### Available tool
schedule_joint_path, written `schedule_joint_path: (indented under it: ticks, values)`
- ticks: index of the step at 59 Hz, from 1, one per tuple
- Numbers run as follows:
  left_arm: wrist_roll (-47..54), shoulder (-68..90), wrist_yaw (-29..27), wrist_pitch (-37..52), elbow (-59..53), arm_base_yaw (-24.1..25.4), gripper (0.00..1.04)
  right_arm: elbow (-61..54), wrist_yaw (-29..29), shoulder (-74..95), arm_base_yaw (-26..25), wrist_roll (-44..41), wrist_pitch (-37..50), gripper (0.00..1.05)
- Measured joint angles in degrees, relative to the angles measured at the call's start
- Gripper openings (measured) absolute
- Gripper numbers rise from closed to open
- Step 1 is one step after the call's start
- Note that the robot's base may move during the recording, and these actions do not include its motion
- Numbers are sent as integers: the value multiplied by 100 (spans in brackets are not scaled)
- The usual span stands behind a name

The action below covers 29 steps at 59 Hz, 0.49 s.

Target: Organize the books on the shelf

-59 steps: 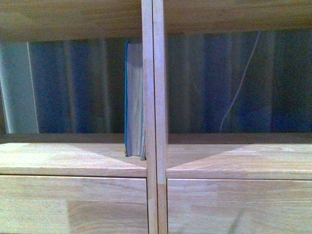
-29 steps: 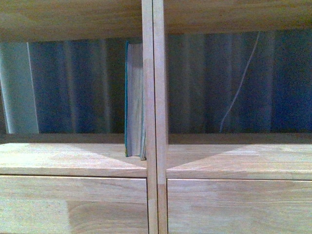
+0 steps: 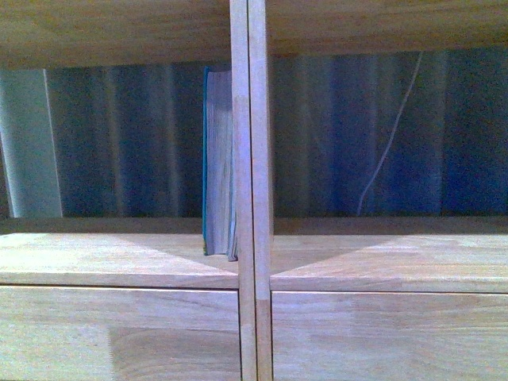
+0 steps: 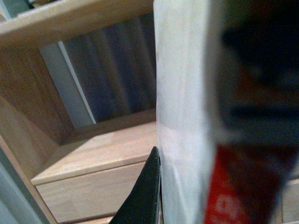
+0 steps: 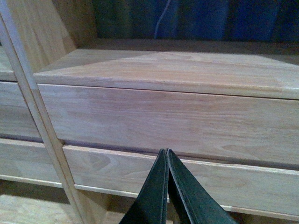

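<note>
The left gripper (image 4: pixel 168 156) is clamping the floppy softcover (image 4: pixel 187 116). One dark finger (image 4: pixel 145 191) is pressing on its white cover and the other is hidden. The left bay's board (image 4: pixel 103 149) is lying ahead of it. In the front view's centre the teal book (image 3: pixel 218 163) is standing upright against the shelf's double upright (image 3: pixel 251 159), leaving free space to its left. The right gripper (image 5: pixel 167 151) is sitting closed and empty, facing the drawer fronts (image 5: pixel 163 121).

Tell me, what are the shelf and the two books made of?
Shelf: light wood, matte, with visible grain and joined strips. Upright book: pale paper page edges, teal cover, probably card or board. Thin book: white and red cover, likely paper, too blurred to tell finish.
</note>
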Motion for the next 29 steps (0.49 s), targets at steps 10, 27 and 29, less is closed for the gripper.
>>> schedule_joint_path:
  ticks: [10,27,29]
  values:
    - [-337,1034,765,1084,496,1224,7,-146,0,-378,0,0,-212,3]
    - [-868,3759,623,2898,1480,964,7,-334,0,-957,0,0,-619,3]
    - [-907,4013,595,3029,1582,885,7,-348,-2,-1010,0,0,-656,3]
